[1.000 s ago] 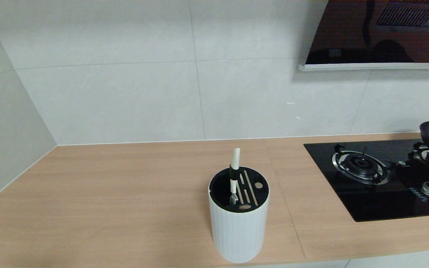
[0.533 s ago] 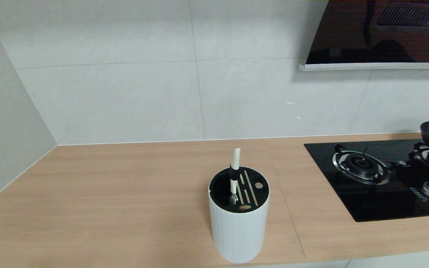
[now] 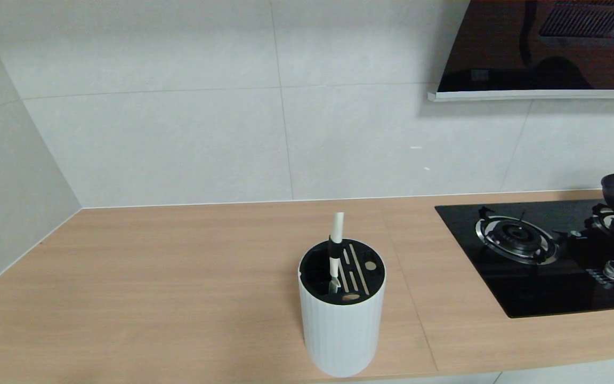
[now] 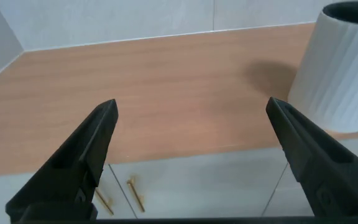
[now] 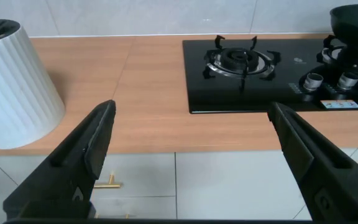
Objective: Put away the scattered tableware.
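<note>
— Where is the tableware?
— One utensil [image 3: 335, 234], with a white handle and a black collar, stands nearly upright in a white ribbed cylindrical holder [image 3: 341, 330] with a black slotted top, near the front edge of the wooden counter [image 3: 179, 266].
— And the grippers?
— The left gripper [image 4: 191, 109] and right gripper [image 5: 191, 111] are both spread wide, holding nothing.

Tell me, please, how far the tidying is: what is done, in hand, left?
Done: one white-handled utensil stands in the white holder on the counter. In hand: nothing; the left gripper and right gripper are open and empty. Left: nothing I can point to, so it looks about finished.
</note>
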Controlling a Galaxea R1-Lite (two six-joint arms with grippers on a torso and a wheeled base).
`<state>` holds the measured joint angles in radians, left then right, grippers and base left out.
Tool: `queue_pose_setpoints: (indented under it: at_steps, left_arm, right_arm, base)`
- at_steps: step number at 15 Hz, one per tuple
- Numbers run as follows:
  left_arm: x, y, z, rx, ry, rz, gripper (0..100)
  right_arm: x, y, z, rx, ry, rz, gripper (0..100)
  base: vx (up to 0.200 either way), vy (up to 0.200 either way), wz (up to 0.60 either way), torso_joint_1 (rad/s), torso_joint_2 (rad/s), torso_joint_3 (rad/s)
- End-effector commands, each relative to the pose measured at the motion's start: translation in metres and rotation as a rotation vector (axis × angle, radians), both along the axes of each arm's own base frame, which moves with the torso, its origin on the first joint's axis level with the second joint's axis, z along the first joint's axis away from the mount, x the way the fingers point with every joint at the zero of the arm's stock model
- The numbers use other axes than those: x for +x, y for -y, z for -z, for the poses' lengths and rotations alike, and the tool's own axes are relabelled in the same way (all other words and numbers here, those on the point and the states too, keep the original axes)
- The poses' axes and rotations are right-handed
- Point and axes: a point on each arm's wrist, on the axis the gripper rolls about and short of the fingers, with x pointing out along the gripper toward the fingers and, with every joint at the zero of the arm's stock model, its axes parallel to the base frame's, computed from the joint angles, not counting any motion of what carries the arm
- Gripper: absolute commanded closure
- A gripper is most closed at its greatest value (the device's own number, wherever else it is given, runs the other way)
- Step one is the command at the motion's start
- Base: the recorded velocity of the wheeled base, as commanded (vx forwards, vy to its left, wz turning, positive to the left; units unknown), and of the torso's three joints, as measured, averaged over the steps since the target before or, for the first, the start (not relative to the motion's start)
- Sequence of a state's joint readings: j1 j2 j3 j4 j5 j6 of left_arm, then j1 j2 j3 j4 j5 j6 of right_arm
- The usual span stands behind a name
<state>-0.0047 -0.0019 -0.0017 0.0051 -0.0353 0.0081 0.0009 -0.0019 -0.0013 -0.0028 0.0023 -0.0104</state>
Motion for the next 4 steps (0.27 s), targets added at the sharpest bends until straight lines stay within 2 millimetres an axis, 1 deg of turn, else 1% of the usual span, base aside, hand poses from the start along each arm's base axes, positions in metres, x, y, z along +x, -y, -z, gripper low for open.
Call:
queue_pose_setpoints:
  at_steps: [1,4]
  left_arm:
    - [0.0002,-0.0001,0.0,0.003,-0.001,-0.005,0]
    - [0.0002,-0.0001,0.0,0.003,-0.001,-0.005,0]
  right_arm:
    - [0.0002,0.0,0.0006,0.0,-0.006,-0.001,0]
    - [0.0002,0.0,0.0006,0.001,-0.006,-0.003,0]
  base:
    - [0.0,0.0,0.0,0.0,0.0,0.0]
    - [0.0,0.0,0.0,0.0,0.0,0.0]
